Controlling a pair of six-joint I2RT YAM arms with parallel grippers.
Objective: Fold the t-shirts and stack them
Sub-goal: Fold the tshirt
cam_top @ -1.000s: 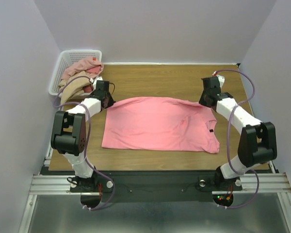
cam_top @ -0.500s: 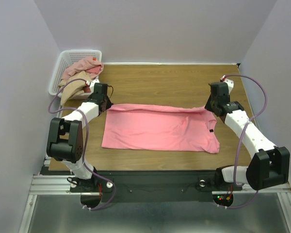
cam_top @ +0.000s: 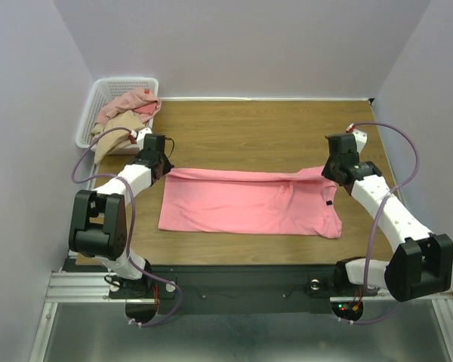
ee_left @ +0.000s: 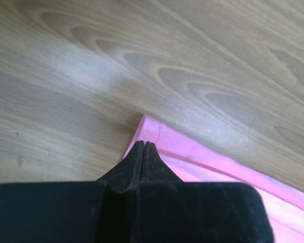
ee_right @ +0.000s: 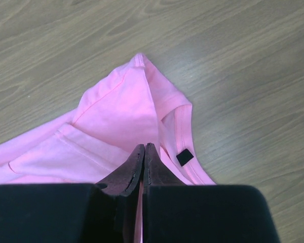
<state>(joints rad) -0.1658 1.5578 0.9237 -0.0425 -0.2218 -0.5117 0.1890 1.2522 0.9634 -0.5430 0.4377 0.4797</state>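
Since a second ago both arms have drawn the far edge of the salmon-pink t-shirt [cam_top: 241, 204] toward the near side, so the cloth now lies as a narrower band across the table [cam_top: 257, 128]. Its near hem lies flat, with a thin strip of bare wood between it and the table's near edge. A small black tag [cam_top: 328, 203] sits near the shirt's right end.

At the far left corner of the shirt, the left gripper [cam_top: 164, 169] has its fingers pressed tight together. The wrist view shows the tips right over the pink corner, and cloth seems to be pinched there, though the nip itself is hidden. At the far right corner, the right gripper [cam_top: 328, 172] is likewise closed, with a sliver of pink caught between its fingers and a raised peak of fabric just beyond them.

Beyond the folded edge the wood is open all the way to the back wall, wide room for either arm. Bare wood also shows at both ends of the shirt.

A white lattice basket [cam_top: 87, 128] sits at the far left corner, holding a rose shirt [cam_top: 132, 102] heaped over a tan shirt [cam_top: 117, 128], which spills toward its near rim.
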